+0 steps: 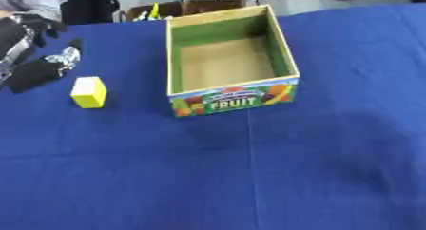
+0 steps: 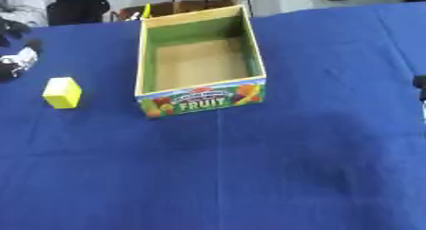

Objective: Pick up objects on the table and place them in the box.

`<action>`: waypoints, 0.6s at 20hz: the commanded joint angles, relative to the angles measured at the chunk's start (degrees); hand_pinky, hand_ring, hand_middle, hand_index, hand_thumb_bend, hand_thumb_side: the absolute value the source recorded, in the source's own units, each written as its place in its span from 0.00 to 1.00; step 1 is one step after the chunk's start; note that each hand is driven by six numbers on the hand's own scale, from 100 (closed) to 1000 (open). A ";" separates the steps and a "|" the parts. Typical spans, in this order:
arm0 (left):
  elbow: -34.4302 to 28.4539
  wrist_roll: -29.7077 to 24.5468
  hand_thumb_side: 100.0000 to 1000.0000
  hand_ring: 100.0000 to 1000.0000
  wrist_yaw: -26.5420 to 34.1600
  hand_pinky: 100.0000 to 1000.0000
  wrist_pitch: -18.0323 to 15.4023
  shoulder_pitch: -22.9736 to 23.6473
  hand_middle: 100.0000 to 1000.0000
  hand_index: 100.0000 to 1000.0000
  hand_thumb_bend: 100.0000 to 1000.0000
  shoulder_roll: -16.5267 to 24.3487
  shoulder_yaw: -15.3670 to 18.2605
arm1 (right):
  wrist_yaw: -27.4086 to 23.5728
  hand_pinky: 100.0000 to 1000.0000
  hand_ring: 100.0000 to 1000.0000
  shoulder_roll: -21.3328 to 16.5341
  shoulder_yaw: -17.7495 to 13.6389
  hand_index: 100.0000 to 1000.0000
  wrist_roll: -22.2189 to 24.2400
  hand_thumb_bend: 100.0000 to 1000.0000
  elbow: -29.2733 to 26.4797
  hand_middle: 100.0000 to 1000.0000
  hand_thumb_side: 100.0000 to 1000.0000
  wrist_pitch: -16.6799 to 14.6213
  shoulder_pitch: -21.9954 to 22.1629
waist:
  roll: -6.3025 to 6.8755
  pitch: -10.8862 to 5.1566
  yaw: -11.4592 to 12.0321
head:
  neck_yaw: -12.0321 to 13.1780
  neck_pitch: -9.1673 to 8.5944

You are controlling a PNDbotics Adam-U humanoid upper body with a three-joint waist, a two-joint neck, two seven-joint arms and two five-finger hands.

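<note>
Right eye view. My left hand shows at the left edge, black with a silver patch; finger pose not discernible. A yellow block lies on the blue tablecloth, near my hand but apart from it. The open box, marked FRUIT on its front wall, stands right of the block, upright. A dark sliver of my right hand shows at the right edge.

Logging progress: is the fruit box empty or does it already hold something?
Empty. The fruit box shows only its bare cardboard floor; the yellow block sits outside it on the blue table.
</note>
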 commanded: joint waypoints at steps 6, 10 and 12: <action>8.51 -6.65 0.84 0.77 0.79 0.66 -2.97 -3.47 0.86 0.99 0.38 5.42 -1.42 | -0.26 0.76 0.80 -1.50 0.18 0.73 0.35 0.00 -0.88 0.65 0.88 -0.13 -0.18 | -0.05 -1.32 -0.33 | 0.13 -0.99; 14.32 -8.58 0.68 0.76 1.86 0.65 -4.09 -5.23 0.88 1.00 0.44 6.37 -2.28 | -0.31 0.76 0.80 -1.59 0.33 0.73 0.50 0.00 -0.88 0.65 0.88 -0.21 -0.19 | 0.07 -1.32 -0.62 | 0.33 -1.15; 16.85 -9.77 0.64 0.76 1.85 0.65 -4.80 -6.23 0.89 1.00 0.41 6.73 -2.70 | -0.27 0.76 0.80 -1.63 0.40 0.73 0.58 0.00 -0.88 0.65 0.88 -0.24 -0.19 | 0.16 -1.29 -0.75 | 0.44 -1.14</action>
